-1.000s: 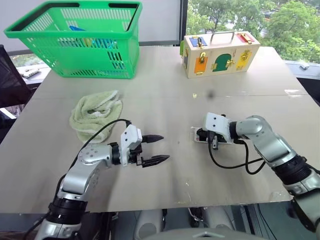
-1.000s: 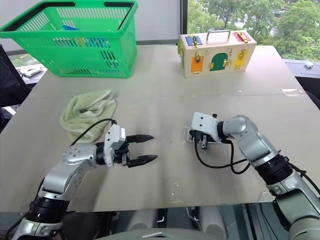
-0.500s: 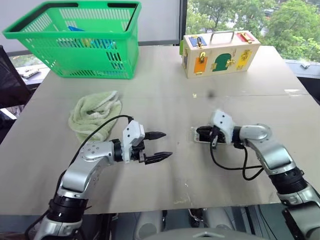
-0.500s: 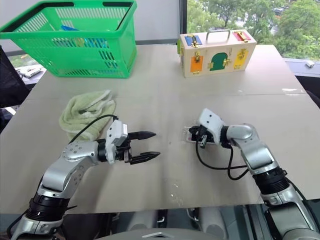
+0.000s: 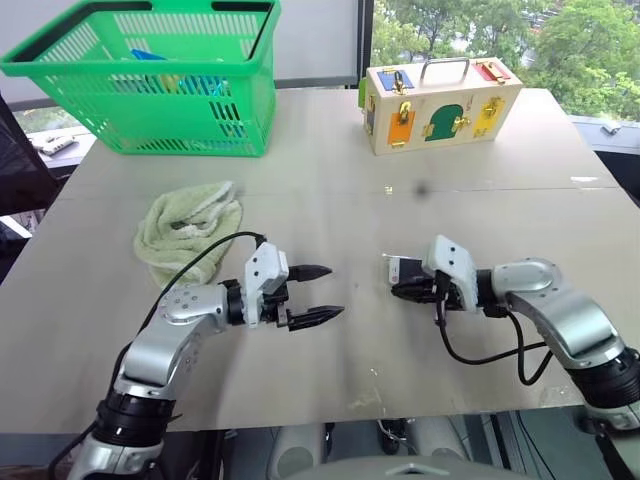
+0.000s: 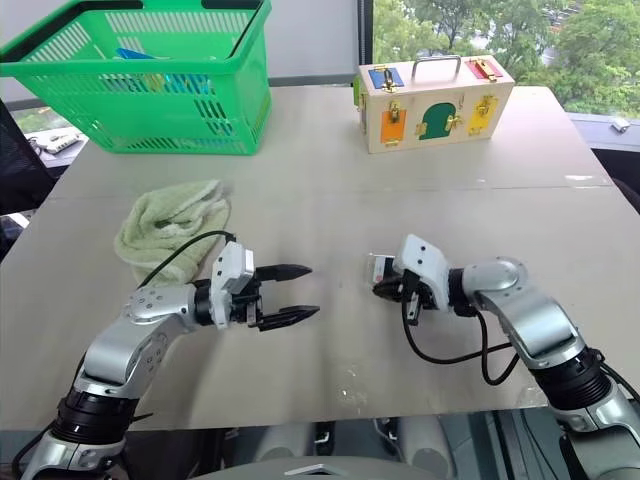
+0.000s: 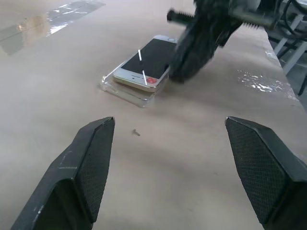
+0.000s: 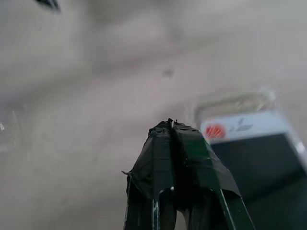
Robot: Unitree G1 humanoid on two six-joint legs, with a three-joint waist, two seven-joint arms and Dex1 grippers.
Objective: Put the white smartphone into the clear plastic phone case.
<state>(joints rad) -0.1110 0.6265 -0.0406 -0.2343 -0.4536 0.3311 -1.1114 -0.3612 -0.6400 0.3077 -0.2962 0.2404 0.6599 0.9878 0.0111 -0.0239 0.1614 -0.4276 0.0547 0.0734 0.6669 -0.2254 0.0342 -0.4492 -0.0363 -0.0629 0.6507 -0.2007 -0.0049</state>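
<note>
Honestly, the white smartphone [image 7: 146, 62] sat skewed on the clear plastic phone case [image 7: 125, 89]; the right gripper [image 6: 384, 289] was closed and empty beside it, the left gripper [image 5: 322, 293] wide and empty; a nudge could've slid both instead of seating it.

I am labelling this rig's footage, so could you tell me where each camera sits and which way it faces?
Left eye and right eye views: on the head, looking forward and down over the table; both arms show, the open left gripper and the shut right gripper.
Left wrist view: on the left wrist, looking along its two spread fingers at the white smartphone lying on the clear plastic phone case.
Right wrist view: on the right wrist, looking past its closed fingers at the table.
Shared: both wrist views show the phone.
</note>
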